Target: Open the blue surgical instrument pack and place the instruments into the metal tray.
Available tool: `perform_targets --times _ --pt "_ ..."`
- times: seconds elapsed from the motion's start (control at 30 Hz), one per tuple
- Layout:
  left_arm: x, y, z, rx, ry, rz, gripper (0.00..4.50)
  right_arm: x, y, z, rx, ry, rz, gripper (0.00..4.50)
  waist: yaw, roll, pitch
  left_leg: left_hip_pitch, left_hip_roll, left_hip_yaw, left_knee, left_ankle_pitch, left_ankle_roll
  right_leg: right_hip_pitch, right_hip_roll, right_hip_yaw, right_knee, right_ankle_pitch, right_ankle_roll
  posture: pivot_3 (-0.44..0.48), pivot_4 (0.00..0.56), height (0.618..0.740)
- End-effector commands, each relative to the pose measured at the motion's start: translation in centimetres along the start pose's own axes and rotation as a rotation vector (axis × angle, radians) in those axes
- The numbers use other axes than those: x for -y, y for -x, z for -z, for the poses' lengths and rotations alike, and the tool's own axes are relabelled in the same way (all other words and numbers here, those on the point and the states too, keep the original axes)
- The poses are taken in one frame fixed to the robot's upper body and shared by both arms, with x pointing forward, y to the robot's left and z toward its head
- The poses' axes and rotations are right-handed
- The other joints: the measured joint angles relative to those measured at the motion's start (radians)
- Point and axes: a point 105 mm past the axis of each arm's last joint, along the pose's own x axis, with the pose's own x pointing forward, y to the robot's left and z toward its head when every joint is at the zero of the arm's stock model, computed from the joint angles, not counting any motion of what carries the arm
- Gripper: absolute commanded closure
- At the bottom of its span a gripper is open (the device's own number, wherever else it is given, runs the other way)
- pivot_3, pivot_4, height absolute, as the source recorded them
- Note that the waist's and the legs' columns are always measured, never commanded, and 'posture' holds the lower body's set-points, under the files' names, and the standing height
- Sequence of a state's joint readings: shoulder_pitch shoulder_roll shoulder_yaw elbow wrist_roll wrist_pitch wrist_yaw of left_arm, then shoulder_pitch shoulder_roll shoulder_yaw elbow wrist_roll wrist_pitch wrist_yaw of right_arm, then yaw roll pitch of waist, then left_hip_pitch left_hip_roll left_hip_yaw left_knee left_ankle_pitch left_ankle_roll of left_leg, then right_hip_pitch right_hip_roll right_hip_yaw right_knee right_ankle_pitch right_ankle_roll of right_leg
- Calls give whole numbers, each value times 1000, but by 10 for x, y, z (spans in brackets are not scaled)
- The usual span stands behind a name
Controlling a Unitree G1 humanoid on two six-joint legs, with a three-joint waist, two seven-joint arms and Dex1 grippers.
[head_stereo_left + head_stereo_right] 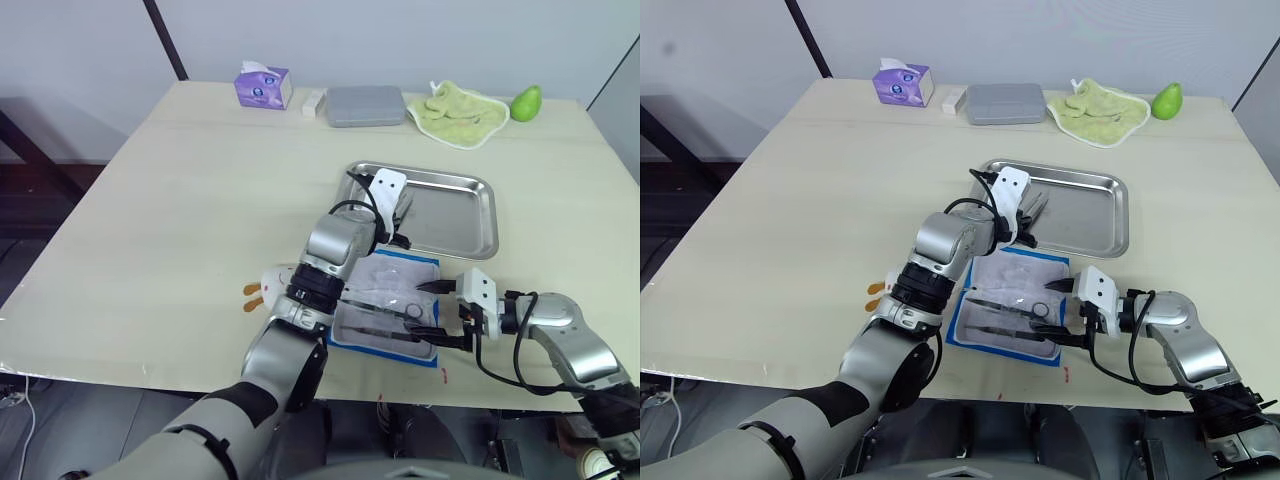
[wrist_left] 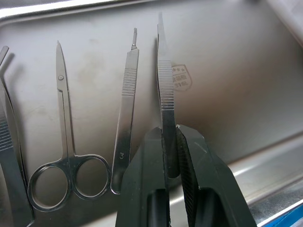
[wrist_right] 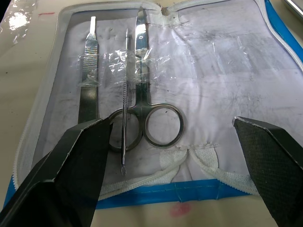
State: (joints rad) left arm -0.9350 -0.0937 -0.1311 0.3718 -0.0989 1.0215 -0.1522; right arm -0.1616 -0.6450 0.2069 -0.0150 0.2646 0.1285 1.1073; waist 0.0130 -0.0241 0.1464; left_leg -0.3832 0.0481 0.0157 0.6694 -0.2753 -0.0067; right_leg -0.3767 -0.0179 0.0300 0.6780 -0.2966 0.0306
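Blue surgical instrument pack point(image 1: 1008, 308) lying open beside the metal tray point(image 1: 1090, 220), instruments divided between the two.

The pack lies flat near the table's front edge, white lining upward within a blue border; under its clear pocket strips remain ring-handled scissors point(image 3: 147, 99), a flat scalpel handle point(image 3: 88, 80) and a thin probe point(image 3: 125, 101), lying side by side. The shiny rectangular tray lies just beyond the pack, rim raised and corners rounded. On its floor rest small scissors point(image 2: 66, 156) and a ribbed handle marked 3 point(image 2: 124, 118); a pair of forceps point(image 2: 163, 85) is held above them, tip toward the tray's far side.
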Motion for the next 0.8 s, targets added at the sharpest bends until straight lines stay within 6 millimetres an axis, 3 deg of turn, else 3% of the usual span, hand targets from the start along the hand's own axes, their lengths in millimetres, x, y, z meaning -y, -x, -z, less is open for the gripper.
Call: perform_targets --times 0.03,0.47,0.8 --pt "4 2 -7 29 -28 3 4470 -10 2 29 -104 -85 -19 0 0 0 0 0 0 0 0 0 0 0 0 0 0 0 0 0 150 740" --pt "2 1 -3 16 -37 -1 4470 -10 1 29 -99 -88 -16 0 0 0 0 0 0 0 0 0 0 0 0 0 0 0 0 0 150 740" --pt "3 3 -6 39 -37 2 30 -10 0 29 -99 -87 -16 0 0 0 0 0 0 0 0 0 0 0 0 0 0 0 0 0 150 740"
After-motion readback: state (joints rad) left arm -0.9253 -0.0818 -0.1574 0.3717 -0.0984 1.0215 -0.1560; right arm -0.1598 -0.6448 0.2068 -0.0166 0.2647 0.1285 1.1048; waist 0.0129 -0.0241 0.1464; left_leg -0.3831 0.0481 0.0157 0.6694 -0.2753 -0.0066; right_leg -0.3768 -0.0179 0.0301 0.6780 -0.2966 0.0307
